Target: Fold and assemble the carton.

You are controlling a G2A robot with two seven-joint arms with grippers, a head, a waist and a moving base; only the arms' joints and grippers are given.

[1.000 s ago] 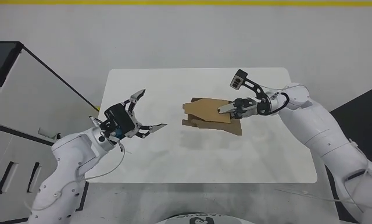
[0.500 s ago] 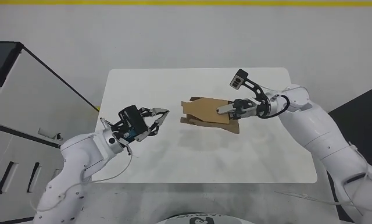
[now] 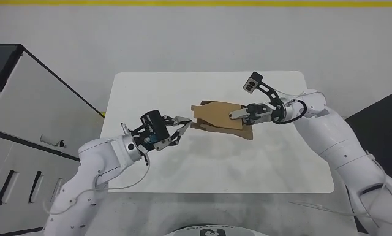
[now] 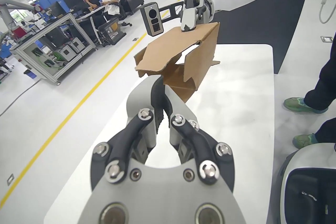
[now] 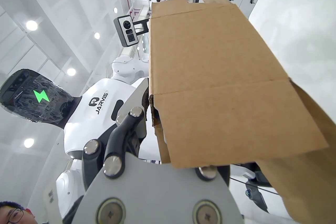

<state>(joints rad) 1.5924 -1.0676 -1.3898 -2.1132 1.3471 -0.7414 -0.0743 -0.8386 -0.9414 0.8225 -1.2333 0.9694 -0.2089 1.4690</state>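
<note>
A brown cardboard carton point(image 3: 215, 116), partly unfolded with loose flaps, is held up off the white table point(image 3: 184, 89) near its middle. My right gripper point(image 3: 236, 115) is shut on the carton's top panel at its right end. In the right wrist view a side panel point(image 5: 210, 78) hangs down beside one finger point(image 5: 132, 125) and hides the other. My left gripper point(image 3: 185, 124) is at the carton's left end. In the left wrist view its fingers point(image 4: 143, 101) meet, with the tips point(image 4: 159, 85) right at the carton's lower flap point(image 4: 181, 78). I cannot tell if they touch it.
The near part of the table point(image 4: 236, 109) is bare. A person's legs and green shoes point(image 4: 304, 105) stand by the table's side. A grey cabinet point(image 3: 37, 101) sits left of the table.
My left arm has moved a little to the right, to the carton's left end, and its fingers went from wide open to shut. The right gripper kept the carton almost in place.
</note>
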